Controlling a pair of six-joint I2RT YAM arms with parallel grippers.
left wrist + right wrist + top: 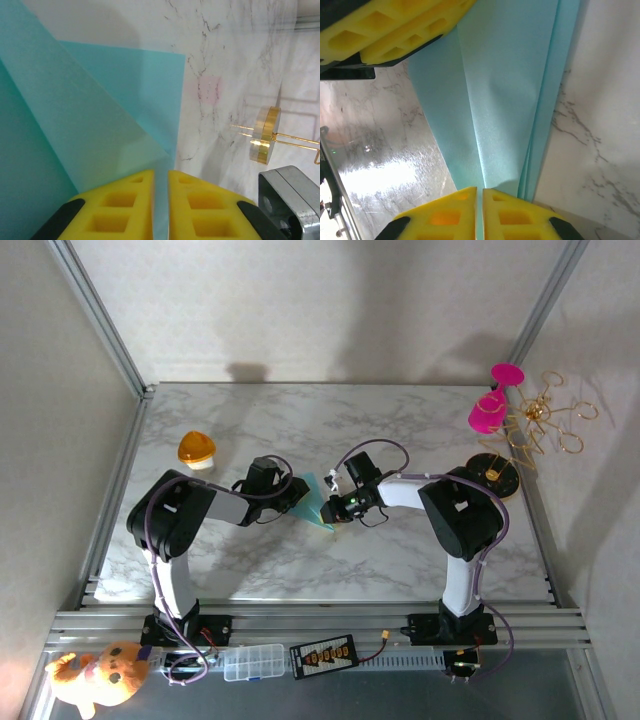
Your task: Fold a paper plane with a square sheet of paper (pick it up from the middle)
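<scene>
Tabletop of white, grey-veined marble pattern (400,550) carries at its left an orange dome-shaped object on a pale base (197,449), close behind the left arm. Right of it, the left gripper (295,496) reaches toward the middle of the table. In the left wrist view its yellow fingers (125,205) are pressed together on the near edge of the thin teal-blue sheet of paper (100,115), which lies in overlapping folded layers.

The paper sits at the table's middle, between the two grippers, creased into a pointed shape. Whether it touches the surface cannot be told.

The right gripper (336,508) meets it from the other side. In the right wrist view its yellow fingers (440,217) are clamped on the paper's narrow end, a centre crease running away from them.

At the far right stand a black round disc (495,472), pink plastic cup-shaped pieces (488,412) and a cluster of gold wire shapes (545,425).
</scene>
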